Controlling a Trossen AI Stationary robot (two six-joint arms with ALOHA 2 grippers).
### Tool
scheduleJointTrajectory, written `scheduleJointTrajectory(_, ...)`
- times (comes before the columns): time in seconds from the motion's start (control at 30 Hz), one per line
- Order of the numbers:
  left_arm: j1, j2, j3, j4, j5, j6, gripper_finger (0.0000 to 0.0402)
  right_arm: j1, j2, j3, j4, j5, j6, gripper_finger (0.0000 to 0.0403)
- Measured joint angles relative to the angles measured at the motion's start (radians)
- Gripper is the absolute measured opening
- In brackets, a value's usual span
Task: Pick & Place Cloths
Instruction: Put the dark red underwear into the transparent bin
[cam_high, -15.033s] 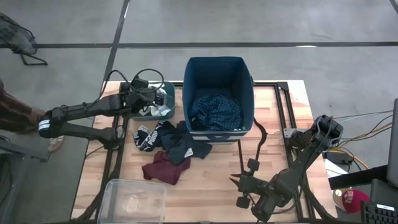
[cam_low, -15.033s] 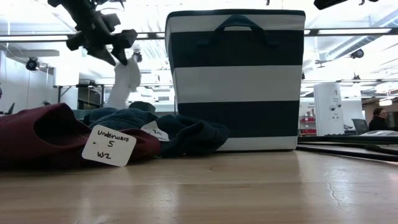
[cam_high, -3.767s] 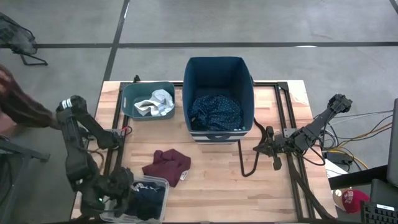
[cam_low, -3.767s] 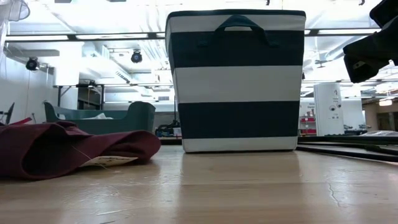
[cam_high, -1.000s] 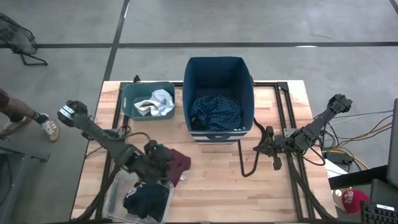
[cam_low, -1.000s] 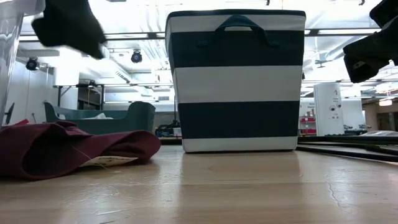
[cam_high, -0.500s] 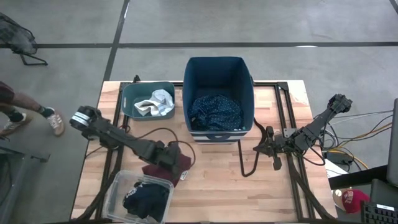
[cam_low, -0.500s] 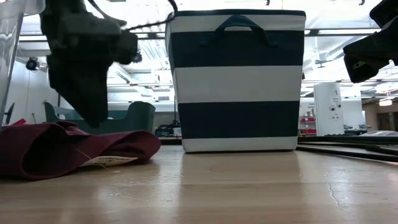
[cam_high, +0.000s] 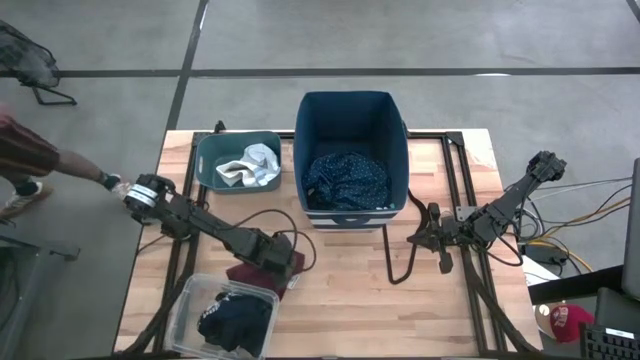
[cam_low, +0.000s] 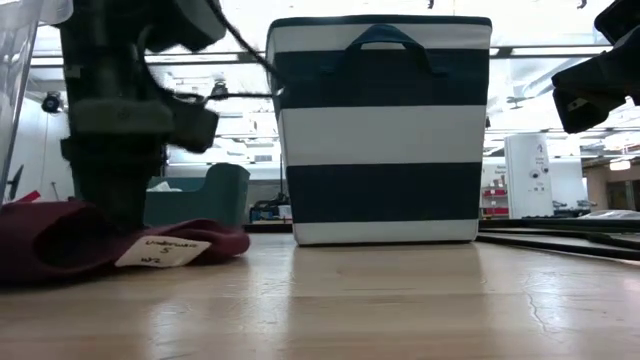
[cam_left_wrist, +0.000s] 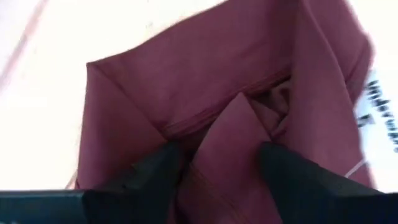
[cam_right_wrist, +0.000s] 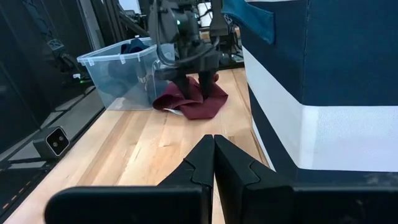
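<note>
Where left tool (cam_left_wrist: 214, 165) presses, maroon cloth (cam_left_wrist: 211, 93) bunches.

left tool (cam_low: 110, 215) down on maroon cloth (cam_low: 60, 245), beside clear bin (cam_low: 380, 130)

Wooden bench (cam_high: 340, 300): light planked surface, black framing along its right side. Navy bin (cam_high: 351, 110): upright at the rear centre; navy and white horizontal bands and a fabric handle in the low view. Teal bin (cam_high: 205, 160): rear left, just beside the navy bin. Clear plastic bin (cam_high: 185, 305): front left corner. Grey floor (cam_high: 400, 40): beyond the bench.
</note>
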Motion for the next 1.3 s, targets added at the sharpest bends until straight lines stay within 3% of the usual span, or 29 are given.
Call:
scheduleJointTrajectory(0.17, 0.0, 0.001, -0.037, 0.011, -0.001, 0.011, 0.0185, 0.0, 0.0, 0.0, 0.0, 0.0, 0.0, 0.0008)
scheduleJointTrajectory(0.43, 0.0, 0.0, -0.033, 0.005, 0.007, 0.153, 0.0019, 0.0, 0.0, 0.0, 0.0, 0.0, 0.0, 0.0008)
scheduleJointTrajectory(0.6, 0.001, -0.036, 0.002, -0.033, 0.022, 0.295, 0.0018, 0.001, 0.0, 0.0, 0.0, 0.0, 0.0, 0.0008)
scheduleJointTrajectory(0.93, -0.013, -0.264, 0.185, -0.304, -0.03, 0.254, 0.0012, 0.001, 0.0, 0.0, 0.0, 0.0, 0.0, 0.0008)
scheduleJointTrajectory(1.3, -0.14, -0.495, 0.39, -0.318, -0.121, 0.176, 0.0012, 0.001, 0.0, 0.0, 0.0, 0.0, 0.0, 0.0008)
